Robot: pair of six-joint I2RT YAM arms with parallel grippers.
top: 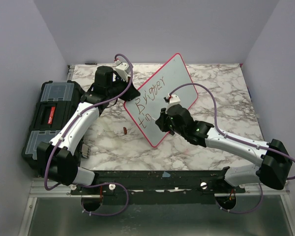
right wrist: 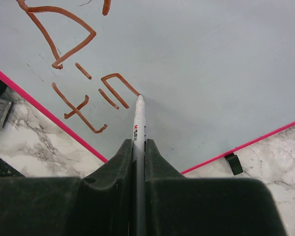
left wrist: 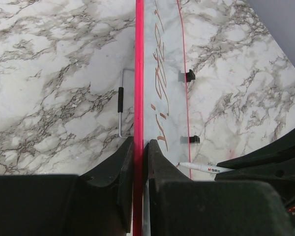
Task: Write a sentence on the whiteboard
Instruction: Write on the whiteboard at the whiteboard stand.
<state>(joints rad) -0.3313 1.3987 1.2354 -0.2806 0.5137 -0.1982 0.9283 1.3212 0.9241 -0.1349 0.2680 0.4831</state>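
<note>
The right hand (right wrist: 139, 147) clamps the marker (right wrist: 139, 118), axis straight ahead, tip touching the board (right wrist: 216, 69) where the sentence (right wrist: 77, 108) stops; blank board lies to its right. Beyond, the left hand (left wrist: 140, 147) pinches the tilted board's far edge.

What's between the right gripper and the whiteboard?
Only the marker: the right gripper clamps it, tip on the whiteboard, seen in the right wrist view.

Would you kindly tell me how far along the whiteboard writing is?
Done: the first line, "Brigter", is on the whiteboard. In hand: the left gripper clamps its edge, and the right gripper holds the marker at the third letter of the second line, after "ti". Left: the rest of that line.
</note>
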